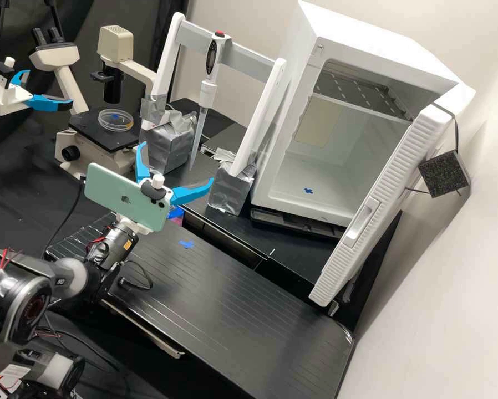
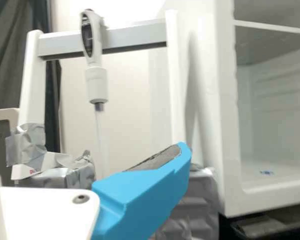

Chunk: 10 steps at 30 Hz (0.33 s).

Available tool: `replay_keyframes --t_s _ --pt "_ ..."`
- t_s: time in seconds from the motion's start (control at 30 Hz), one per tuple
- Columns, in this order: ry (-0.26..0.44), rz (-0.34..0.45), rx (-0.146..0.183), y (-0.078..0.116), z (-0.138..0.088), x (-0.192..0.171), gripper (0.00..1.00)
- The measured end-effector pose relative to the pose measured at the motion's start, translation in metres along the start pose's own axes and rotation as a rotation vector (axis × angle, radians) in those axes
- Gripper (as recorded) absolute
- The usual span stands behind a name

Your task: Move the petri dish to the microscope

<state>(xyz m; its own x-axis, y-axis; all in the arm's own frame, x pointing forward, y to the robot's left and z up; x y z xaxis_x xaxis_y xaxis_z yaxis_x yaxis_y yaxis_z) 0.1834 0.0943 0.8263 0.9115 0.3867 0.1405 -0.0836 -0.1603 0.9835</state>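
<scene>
The transfer looks all but finished: the dish [image 1: 114,124] lies flat on the stage [image 1: 86,128] of the microscope [image 1: 133,72], below its dark condenser [image 1: 112,87]. Whether it sits exactly over the optical axis cannot be told. The claw [image 1: 177,163] is released, its two blue fingers spread wide with nothing between them, in front of the microscope and to its right in the high view, well apart from the dish. What is left, I judge, is at most drawing the arm back to rest; a sweep back towards the microscope could knock the dish.

The dish is clear, round and shallow, with a thin glinting rim, a blue patch showing at it and a yellowish tint along one edge. The stage is a flat, matt black plate; the microscope's body is smooth and cream, its lamp housing [image 1: 116,43] boxy. Just right of the microscope stand the rack's [image 1: 166,61] white posts, footed in crinkled silver tape, with a slim pipette [image 2: 96,82] tapering to a translucent tip. Farther right of it is the incubator [image 1: 315,172], a glossy white box with its ribbed door [image 1: 379,208] ajar. One finger [image 2: 144,195] is glossy blue, faced with a rough grey pad [image 2: 160,158].
</scene>
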Motion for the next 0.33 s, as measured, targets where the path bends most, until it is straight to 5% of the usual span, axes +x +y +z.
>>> replay_keyframes --t_s 0.33 --pt "-0.085 -0.012 0.016 -0.006 0.015 -0.009 1.0"
